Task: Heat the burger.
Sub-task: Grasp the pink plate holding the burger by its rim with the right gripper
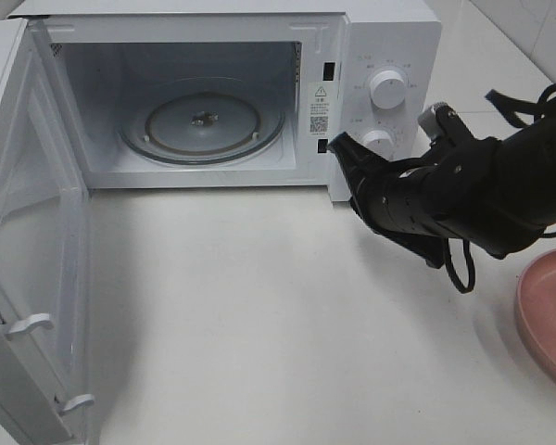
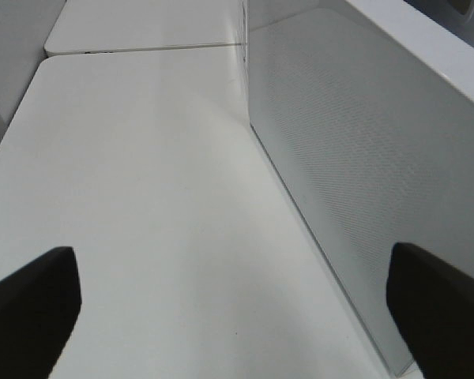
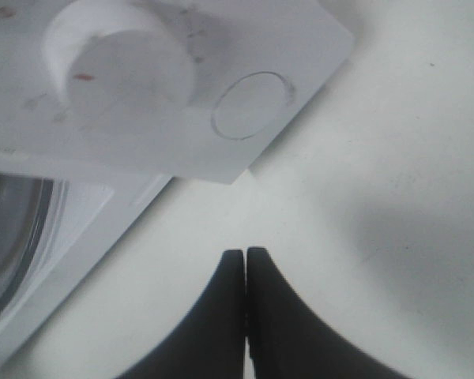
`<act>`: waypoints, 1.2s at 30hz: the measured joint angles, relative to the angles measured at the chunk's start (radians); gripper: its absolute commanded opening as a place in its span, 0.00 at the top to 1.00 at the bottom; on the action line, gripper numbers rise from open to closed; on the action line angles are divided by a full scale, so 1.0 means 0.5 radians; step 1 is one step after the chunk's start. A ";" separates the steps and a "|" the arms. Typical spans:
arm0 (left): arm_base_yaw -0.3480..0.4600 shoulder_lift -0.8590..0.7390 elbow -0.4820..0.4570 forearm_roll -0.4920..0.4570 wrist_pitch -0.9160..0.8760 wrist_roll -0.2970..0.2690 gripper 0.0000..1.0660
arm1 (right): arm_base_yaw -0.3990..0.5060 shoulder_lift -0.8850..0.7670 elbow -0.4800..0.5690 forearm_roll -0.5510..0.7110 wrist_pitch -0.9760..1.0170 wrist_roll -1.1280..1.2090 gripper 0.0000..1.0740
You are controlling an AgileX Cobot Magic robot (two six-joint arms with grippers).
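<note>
Burger showing in no view. Microwave (image 1: 389, 37) standing open, turntable (image 1: 202, 139) lying bare. Right jaws pressing together beside lower dial (image 1: 378, 141); left jaws spreading wide, gripping nothing. You are likely facing soft, squashable stack: be pinching bun sides gently.

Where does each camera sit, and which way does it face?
Exterior high: mounted above, looking down at the open microwave and pink plate; right arm shows.
Left wrist: on the left arm, facing along the table beside the door; wide-apart jaws show.
Right wrist: on the right arm, facing the lower knob; shut jaws show.
Shared: exterior and right wrist both show that knob.
</note>
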 measured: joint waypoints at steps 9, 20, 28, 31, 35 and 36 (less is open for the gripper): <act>0.000 0.000 0.000 0.000 0.000 0.000 0.08 | -0.002 -0.244 0.002 0.000 0.504 -1.042 0.95; 0.000 0.000 0.000 0.000 0.000 0.000 0.08 | -0.002 -0.364 0.002 -0.124 1.154 -1.488 0.93; 0.000 0.000 0.000 0.000 0.000 0.000 0.08 | -0.102 -0.494 0.002 -0.416 1.592 -1.470 0.91; 0.000 0.000 0.000 0.000 0.000 0.000 0.08 | -0.204 -0.582 0.002 -0.516 1.828 -1.466 0.90; 0.000 0.000 0.000 0.000 0.000 0.000 0.08 | -0.270 -0.640 0.002 -0.600 1.970 -1.452 0.89; 0.000 0.000 0.000 0.000 0.000 0.000 0.08 | -0.288 -0.656 0.002 -0.640 2.000 -1.432 0.88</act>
